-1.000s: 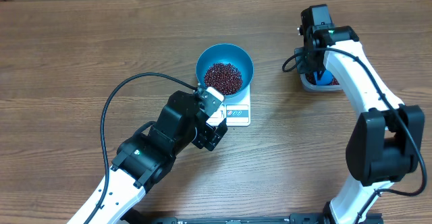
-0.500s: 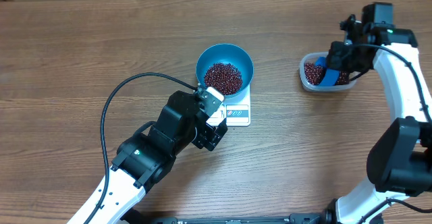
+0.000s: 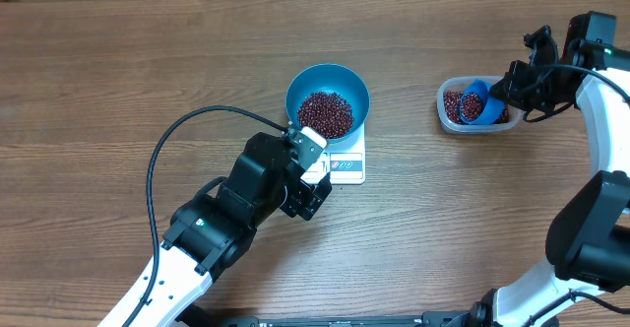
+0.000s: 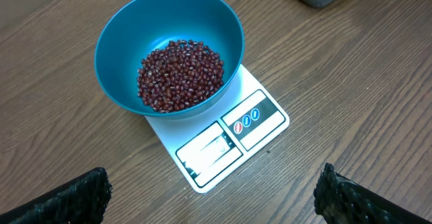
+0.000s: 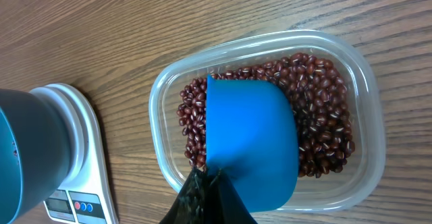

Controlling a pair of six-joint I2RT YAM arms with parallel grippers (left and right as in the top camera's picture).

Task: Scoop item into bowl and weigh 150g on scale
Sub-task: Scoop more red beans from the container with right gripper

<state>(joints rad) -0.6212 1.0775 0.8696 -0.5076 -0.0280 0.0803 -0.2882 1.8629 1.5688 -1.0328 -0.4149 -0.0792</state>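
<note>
The blue bowl [image 3: 307, 83] stands on the white scale [image 3: 346, 166] and holds a heap of red-brown beans [image 3: 326, 113]. My left gripper [image 3: 311, 177] hangs open just in front of the scale, with nothing between its fingers. The left wrist view shows the bowl [image 4: 135, 28], the beans [image 4: 180, 73] and the scale [image 4: 260, 116] ahead of my gripper [image 4: 216, 198]. My right gripper [image 5: 210, 183] is shut on the handle of the small blue scoop [image 5: 250, 140], whose cup rests among the beans [image 5: 324, 116] in the clear tub [image 5: 158, 116].
The clear tub [image 3: 445, 120] sits at the right of the table, a hand's width from the scale, with the scoop [image 3: 472, 102] in it. The left arm's black cable [image 3: 157, 160] loops over the wood to the left of the scale.
My right arm has swung from the tub's left side to its right, carrying the scoop, which now lies tilted in the tub. The left arm has stayed still.
</note>
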